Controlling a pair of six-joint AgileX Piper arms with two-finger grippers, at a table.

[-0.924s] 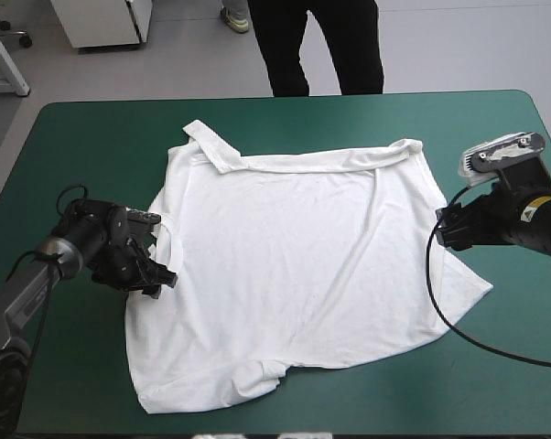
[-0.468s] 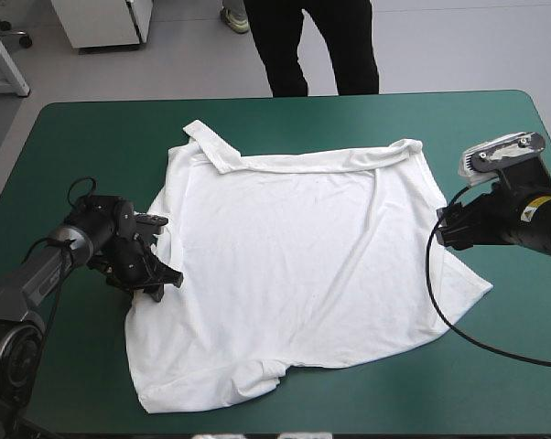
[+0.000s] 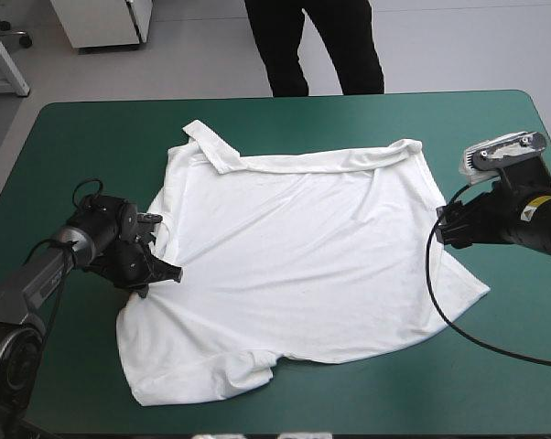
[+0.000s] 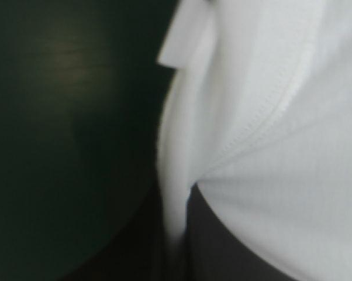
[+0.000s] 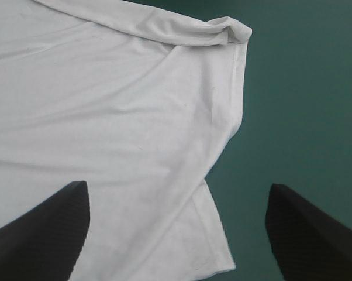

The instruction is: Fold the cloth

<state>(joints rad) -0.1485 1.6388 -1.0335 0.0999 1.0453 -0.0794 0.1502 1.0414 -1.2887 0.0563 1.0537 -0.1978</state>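
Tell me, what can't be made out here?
- High view: the left gripper covers the T-shirt edge it pinches.
- Left wrist view: only one fold of T-shirt shows; the rest is cut off.
- Right wrist view: the T-shirt runs off the picture.

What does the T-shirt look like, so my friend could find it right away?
Look at the big teal-green table. Spread almost flat across its middle lies the T-shirt. It is the only white thing lying there, with the left tool pinching one edge and the right tool open at the other.
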